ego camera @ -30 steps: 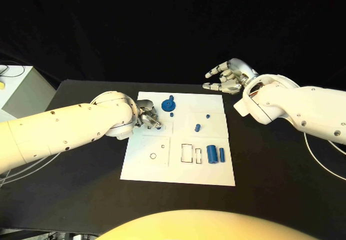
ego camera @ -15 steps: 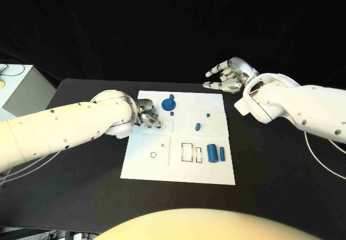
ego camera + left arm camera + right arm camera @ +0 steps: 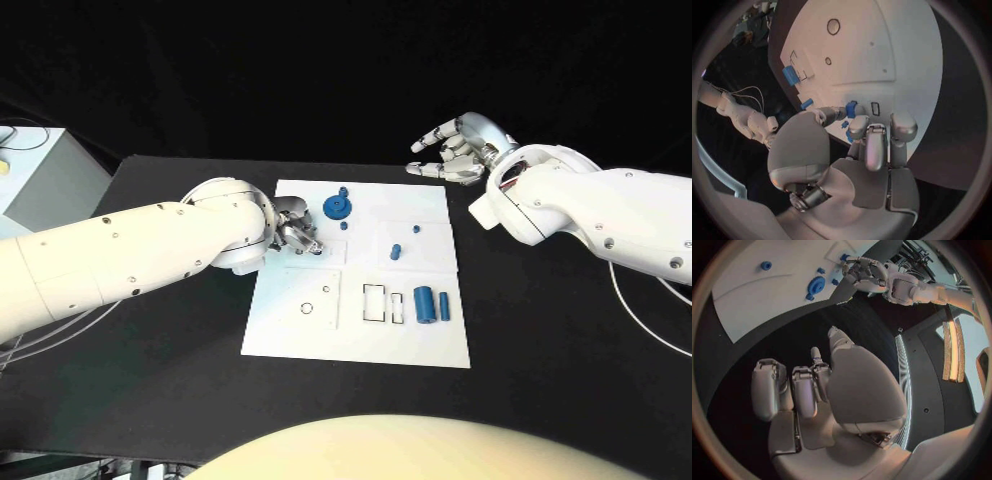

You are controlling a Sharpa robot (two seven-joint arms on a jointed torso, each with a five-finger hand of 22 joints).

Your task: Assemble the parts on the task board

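Note:
The white task board (image 3: 296,335) lies in the middle of the table. My left hand (image 3: 296,236) hovers over the board's left side and pinches a small blue part (image 3: 851,108) between thumb and a finger, beside a small rectangular slot (image 3: 874,108). A blue gear (image 3: 336,208) and a small blue peg (image 3: 343,192) stand just beyond it. Two more small blue parts (image 3: 395,253) sit mid-board. A blue cylinder (image 3: 424,305) and a thin blue bar (image 3: 444,306) lie near the right edge. My right hand (image 3: 459,150) hangs past the board's far right corner, fingers apart, holding nothing.
Outlined empty slots (image 3: 374,304) and a round hole (image 3: 306,310) mark the board's near half. A pale box (image 3: 36,180) stands at the table's far left. Black table (image 3: 548,330) surrounds the board. The right wrist view shows the gear (image 3: 816,286) and my left hand (image 3: 867,272).

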